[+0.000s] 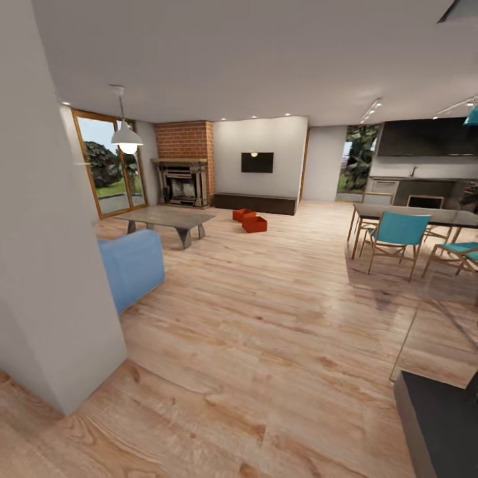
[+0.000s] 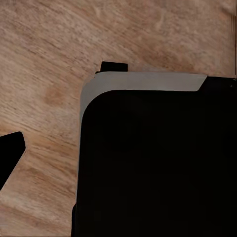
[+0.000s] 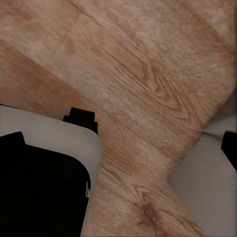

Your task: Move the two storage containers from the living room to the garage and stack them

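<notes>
Two storage containers [image 1: 249, 220] sit askew, side by side.

Plank floor [image 1: 265, 332]: light wood, visible grain, soft sheen. Fireplace [image 1: 188, 147]: red brick, rough. Sofa [image 1: 133, 265]: blue cloth, matt. Two storage containers [image 1: 249, 220]: orange-red, plain, matt. Coffee table [image 1: 171, 217]: grey, smooth top. Robot base [image 2: 158, 163]: black, matt, pale grey edge.

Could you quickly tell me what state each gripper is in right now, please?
Left gripper: cannot be told from these views.
Right gripper: cannot be told either.
</notes>
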